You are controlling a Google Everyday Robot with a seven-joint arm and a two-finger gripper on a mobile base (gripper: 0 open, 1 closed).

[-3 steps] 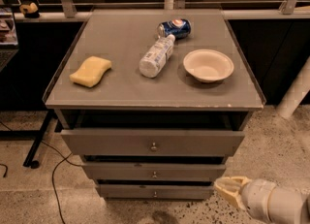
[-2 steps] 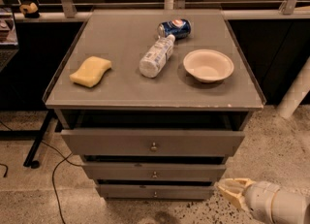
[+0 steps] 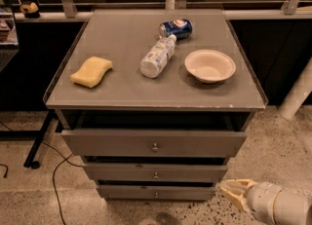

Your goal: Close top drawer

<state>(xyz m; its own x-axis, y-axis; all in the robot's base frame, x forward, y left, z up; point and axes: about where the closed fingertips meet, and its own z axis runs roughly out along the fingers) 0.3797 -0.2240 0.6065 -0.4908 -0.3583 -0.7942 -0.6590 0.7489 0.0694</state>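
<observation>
The top drawer (image 3: 154,142) is the widest grey front, with a small round metal knob (image 3: 154,147) at its centre. It stands pulled out a little from under the cabinet top, with a dark gap above it. My gripper (image 3: 233,192) is at the bottom right, low near the floor, to the right of and below the drawer fronts. Its pale fingertips point left towards the cabinet and touch nothing.
Two narrower drawer fronts (image 3: 155,173) sit below the top one. On the cabinet top (image 3: 122,87) lie a yellow sponge (image 3: 91,71), a plastic bottle (image 3: 158,56) on its side, a blue can (image 3: 175,28) and a white bowl (image 3: 210,65). A black cable (image 3: 53,170) runs on the floor at left.
My gripper has drifted slightly to the right and down. The drawers and the objects on top have not moved.
</observation>
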